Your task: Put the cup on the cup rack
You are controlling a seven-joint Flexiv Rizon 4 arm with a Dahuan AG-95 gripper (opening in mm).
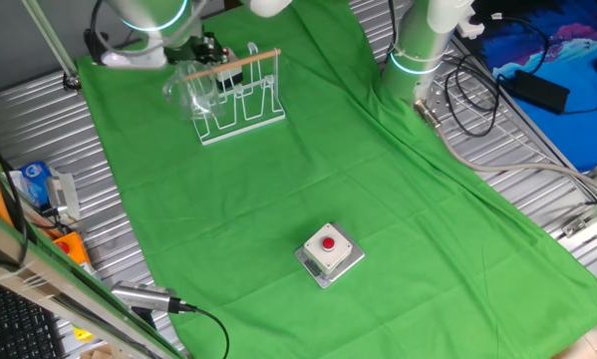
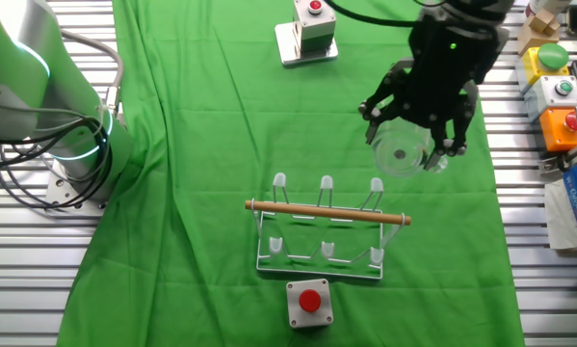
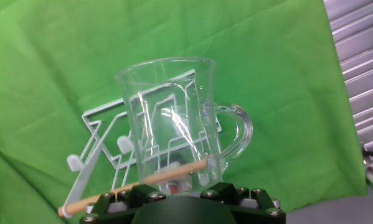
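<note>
Red-button box (image 1: 329, 253) sits on the green cloth (image 1: 398, 219) over a slatted table (image 1: 29, 130).

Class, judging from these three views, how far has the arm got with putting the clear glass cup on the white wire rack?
Done: the clear handled glass cup is off the green cloth, clamped in the black two-finger gripper. In hand: it hangs beside the white wire rack with the wooden top bar, not touching. Left: hanging it on a prong and releasing.

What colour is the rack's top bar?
Light wood on the white cup rack; clearest in the other fixed view.
</note>
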